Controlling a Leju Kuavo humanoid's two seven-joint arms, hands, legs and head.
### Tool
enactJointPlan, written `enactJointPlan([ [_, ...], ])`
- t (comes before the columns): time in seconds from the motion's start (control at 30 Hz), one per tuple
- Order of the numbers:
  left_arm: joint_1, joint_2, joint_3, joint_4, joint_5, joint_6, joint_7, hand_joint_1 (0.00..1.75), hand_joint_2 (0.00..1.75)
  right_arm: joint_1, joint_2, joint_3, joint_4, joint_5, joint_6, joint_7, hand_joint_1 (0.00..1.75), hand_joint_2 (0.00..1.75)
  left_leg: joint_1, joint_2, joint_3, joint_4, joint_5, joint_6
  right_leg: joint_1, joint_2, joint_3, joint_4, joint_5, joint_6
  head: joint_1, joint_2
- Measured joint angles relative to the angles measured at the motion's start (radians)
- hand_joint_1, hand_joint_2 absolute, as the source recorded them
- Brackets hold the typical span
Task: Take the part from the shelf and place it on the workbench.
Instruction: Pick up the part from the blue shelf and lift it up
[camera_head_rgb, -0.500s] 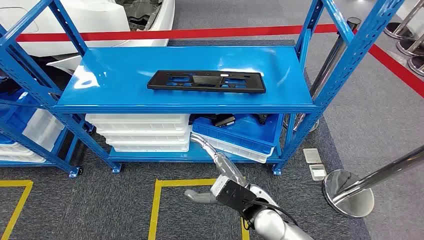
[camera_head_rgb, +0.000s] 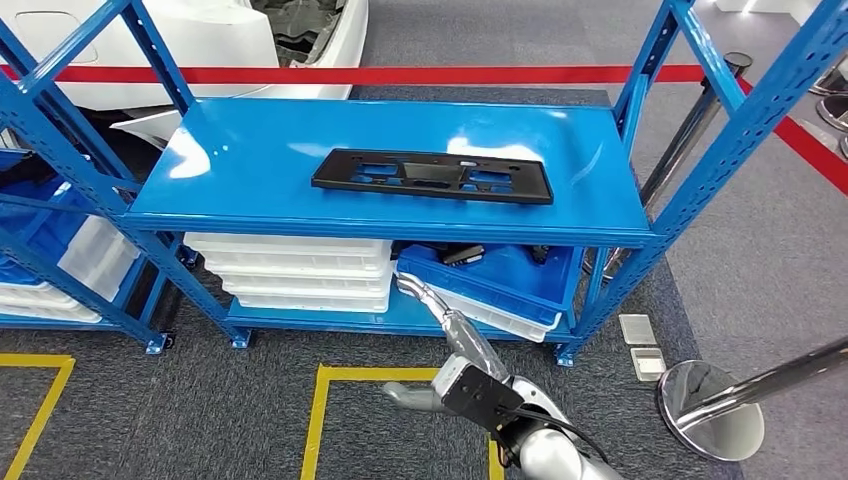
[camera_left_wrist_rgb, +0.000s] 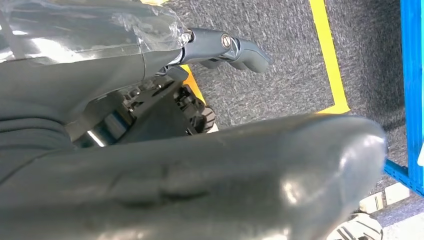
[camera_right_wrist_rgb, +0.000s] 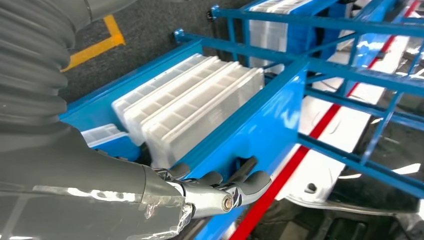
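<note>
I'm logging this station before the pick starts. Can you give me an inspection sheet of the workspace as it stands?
Surface: blue shelf, top board glossy, bare apart from the part.
Job's things: black part lies flat on the top board, untouched.
Clutter: white trays stacked and a blue bin on the lower board.
Hands: right hand empty, raised in front of the lower board; left hand empty, over the carpet.
Cables: black cable on the right wrist.
Surroundings: grey carpet, yellow floor tape, red line, chrome post.

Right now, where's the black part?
In the head view, the black part lies flat on the blue shelf, right of centre, above the stacked white trays and the blue bin.
</note>
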Motion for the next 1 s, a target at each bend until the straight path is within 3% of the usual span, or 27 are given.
enactJointPlan([
  [0.07,-0.001,0.0,-0.001,0.0,0.001,0.0,-0.001,0.0,0.0,0.0,-0.001,0.0,-0.001,0.0,0.0,0.001,0.0,1.75,0.001,0.0,-0.003,0.023,-0.016,-0.012,-0.004,-0.001,0.009,-0.008,-0.002,-0.008,-0.002,0.0],
  [0.1,-0.002,0.0,-0.002,0.0,0.002,0.0,-0.002,0.0,0.0,-0.001,-0.001,0.0,-0.001,0.0,0.001,0.002,0.0,1.75,0.001,0.001,-0.021,0.066,-0.038,-0.017,-0.007,-0.003,0.016,-0.012,-0.003,-0.012,-0.007,0.0],
  [0.17,-0.002,0.0,-0.003,0.0,0.004,0.0,-0.003,0.0,0.0,-0.001,-0.001,0.0,-0.001,0.0,0.002,0.003,0.0,1.75,0.005,0.002,-0.095,0.205,-0.092,-0.026,-0.01,-0.006,0.026,-0.014,-0.012,-0.016,-0.019,0.0],
  [0.23,0.002,0.0,-0.005,0.0,0.006,0.0,-0.003,0.0,0.0,0.0,-0.002,0.0,-0.001,0.0,0.003,0.005,0.0,1.75,0.009,0.002,-0.164,0.309,-0.111,-0.03,-0.01,-0.007,0.037,-0.013,-0.024,-0.017,-0.025,0.0],
  [0.27,0.003,0.0,-0.005,0.0,0.007,0.0,-0.003,0.0,0.0,0.001,-0.002,0.0,-0.001,0.001,0.003,0.005,0.0,1.75,0.01,0.002,-0.174,0.309,-0.09,-0.029,-0.011,-0.006,0.046,-0.012,-0.031,-0.017,-0.028,0.0],
  [0.3,0.003,0.0,-0.006,0.0,0.007,0.0,-0.003,0.0,0.0,0.001,-0.002,0.0,-0.001,0.001,0.002,0.006,0.0,1.75,0.01,0.002,-0.166,0.269,-0.052,-0.026,-0.011,-0.005,0.057,-0.012,-0.039,-0.015,-0.03,0.0],
  [0.37,0.003,0.0,-0.007,0.0,0.008,0.0,-0.003,0.0,0.0,0.0,-0.002,0.0,-0.001,0.003,-0.001,0.008,0.0,1.75,0.006,0.004,-0.117,0.133,0.034,-0.016,-0.011,-0.004,0.08,-0.014,-0.057,-0.008,-0.036,0.0],
  [0.4,0.002,0.0,-0.008,0.0,0.009,0.0,-0.003,0.0,0.0,0.0,-0.002,0.0,-0.001,0.004,-0.003,0.009,0.0,1.75,0.003,0.005,-0.096,0.077,0.056,-0.01,-0.01,-0.003,0.088,-0.015,-0.064,-0.003,-0.038,0.0],
  [0.43,0.001,0.0,-0.008,0.0,0.009,0.0,-0.003,0.0,0.0,0.0,-0.002,0.0,-0.001,0.004,-0.005,0.01,0.0,1.75,0.0,0.006,-0.083,0.044,0.062,-0.004,-0.01,-0.002,0.093,-0.018,-0.069,0.002,-0.039,0.0],
  [0.57,-0.001,0.0,-0.009,0.0,0.009,-0.004,-0.003,0.0,0.0,0.001,-0.005,-0.002,-0.001,0.014,-0.014,0.016,0.0,1.75,0.001,0.005,-0.055,0.008,0.047,0.019,-0.012,-0.002,0.101,0.002,-0.076,0.024,-0.036,0.0],
  [0.63,-0.003,0.0,-0.01,0.001,0.009,-0.007,-0.004,0.0,0.0,0.0,-0.009,-0.003,-0.002,0.019,-0.019,0.019,0.0,1.75,0.003,0.005,-0.036,-0.001,0.042,0.029,-0.013,-0.003,0.054,0.097,-0.118,0.029,-0.029,0.0],
  [0.7,-0.004,-0.001,-0.011,0.002,0.009,-0.008,-0.003,0.0,0.0,0.003,-0.014,-0.005,-0.002,0.021,-0.023,0.022,0.0,1.75,0.002,0.005,-0.026,-0.002,0.032,0.035,-0.012,-0.002,-0.035,0.236,-0.168,0.033,-0.021,0.0],
  [0.73,-0.003,-0.001,-0.013,0.002,0.009,-0.009,-0.003,0.0,0.0,0.006,-0.017,-0.006,-0.002,0.021,-0.024,0.023,0.0,1.75,0.002,0.005,-0.02,-0.002,0.026,0.036,-0.013,-0.003,-0.073,0.279,-0.174,0.034,-0.017,0.0],
  [0.77,-0.003,-0.001,-0.015,0.002,0.009,-0.009,-0.003,0.0,0.0,0.008,-0.019,-0.006,-0.002,0.022,-0.025,0.024,0.0,1.75,0.002,0.004,-0.011,-0.002,0.019,0.035,-0.013,-0.003,-0.093,0.286,-0.158,0.035,-0.013,0.0],
  [0.8,-0.002,-0.001,-0.016,0.002,0.009,-0.009,-0.003,0.0,0.0,0.01,-0.021,-0.008,-0.002,0.025,-0.027,0.027,0.0,1.75,0.003,0.003,0.0,-0.002,0.011,0.033,-0.013,-0.003,-0.094,0.253,-0.121,0.034,-0.008,0.0],
  [0.87,-0.002,-0.002,-0.017,0.002,0.008,-0.009,-0.003,0.0,0.0,0.011,-0.026,-0.011,-0.002,0.031,-0.03,0.031,0.0,1.75,0.003,0.002,0.023,-0.002,-0.005,0.027,-0.012,-0.002,-0.058,0.118,-0.022,0.03,0.003,0.0],
  [0.93,-0.004,-0.004,-0.018,0.003,0.008,-0.009,-0.004,0.0,0.0,0.012,-0.03,-0.012,-0.002,0.036,-0.033,0.035,0.0,1.75,0.002,0.001,0.033,-0.003,-0.02,0.015,-0.007,-0.002,-0.029,0.028,0.001,0.02,0.01,0.0],
  [1.0,-0.005,-0.004,-0.018,0.003,0.008,-0.01,-0.004,0.0,0.0,0.013,-0.032,-0.014,-0.002,0.04,-0.035,0.039,0.0,1.75,0.0,0.001,0.038,0.0,-0.028,0.002,-0.005,-0.003,-0.023,0.014,-0.01,0.006,0.008,0.0],
])
